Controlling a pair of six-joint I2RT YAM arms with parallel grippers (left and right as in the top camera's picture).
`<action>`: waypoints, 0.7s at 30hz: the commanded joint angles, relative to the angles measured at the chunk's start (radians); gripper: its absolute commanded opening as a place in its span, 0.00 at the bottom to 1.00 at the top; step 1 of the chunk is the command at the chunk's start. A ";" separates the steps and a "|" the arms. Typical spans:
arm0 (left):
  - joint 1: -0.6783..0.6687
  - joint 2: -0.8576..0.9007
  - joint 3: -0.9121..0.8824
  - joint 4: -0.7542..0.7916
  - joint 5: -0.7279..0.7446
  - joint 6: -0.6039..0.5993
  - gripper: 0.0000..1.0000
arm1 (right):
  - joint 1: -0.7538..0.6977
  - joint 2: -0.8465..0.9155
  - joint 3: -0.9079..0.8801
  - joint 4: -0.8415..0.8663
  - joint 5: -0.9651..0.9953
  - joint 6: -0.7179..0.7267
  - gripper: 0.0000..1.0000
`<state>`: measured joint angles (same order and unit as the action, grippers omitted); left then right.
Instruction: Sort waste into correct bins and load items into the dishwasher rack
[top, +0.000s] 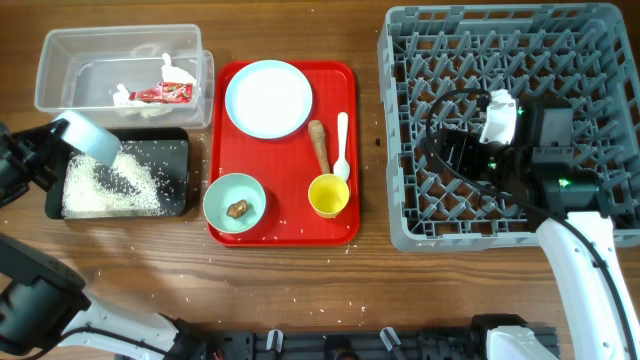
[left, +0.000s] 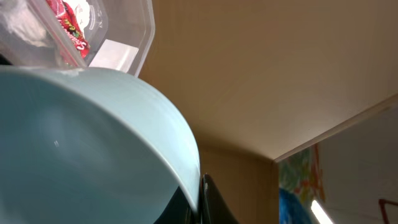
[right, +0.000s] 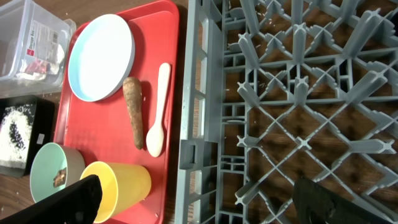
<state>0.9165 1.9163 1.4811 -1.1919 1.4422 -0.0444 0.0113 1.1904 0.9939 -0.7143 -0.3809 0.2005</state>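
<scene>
Rice grains (top: 112, 185) spread over the floor of the black tray (top: 176, 150), plus a few scattered loose on the wooden table (top: 420, 290) between it and the red serving tray (top: 285, 170). Left gripper (top: 55, 140) clamped on the whitish bowl (top: 90, 137), tipped steeply with its mouth down over the black tray's back-left corner. From the left wrist, the bowl's pale wall filling most of the left half of the shot.

Clear tub (top: 60, 55) right behind the black tray, holding the red snack wrapper (top: 165, 93) and crumpled tissue (top: 130, 100).

On the red serving tray: pale-blue plate (top: 268, 98) at the back, brown food stick (top: 319, 145) and white plastic spoon (top: 342, 150) lying side by side, yellow cup (top: 328, 195) just in front of them, mint-green bowl (top: 234, 203) at the front left with the small brown lump (top: 238, 209) inside.

Dishwasher rack (top: 430, 40) off to the right, well apart from the bins. Right gripper (right: 196, 193) hanging over the rack's left part, fingers (right: 74, 199) spread wide, nothing between them.
</scene>
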 joint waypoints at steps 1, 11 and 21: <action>0.013 -0.018 0.002 0.053 -0.146 -0.109 0.04 | 0.002 0.005 0.016 0.000 0.007 -0.006 1.00; -0.247 -0.126 0.002 -0.053 -0.135 0.102 0.04 | 0.002 0.005 0.016 -0.002 0.007 -0.006 1.00; -1.319 -0.108 0.002 0.286 -1.464 -0.354 0.04 | 0.002 0.005 0.016 -0.001 0.007 -0.006 1.00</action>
<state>-0.2394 1.7245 1.4822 -0.9264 0.4419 -0.2722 0.0113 1.1923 0.9939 -0.7181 -0.3805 0.2008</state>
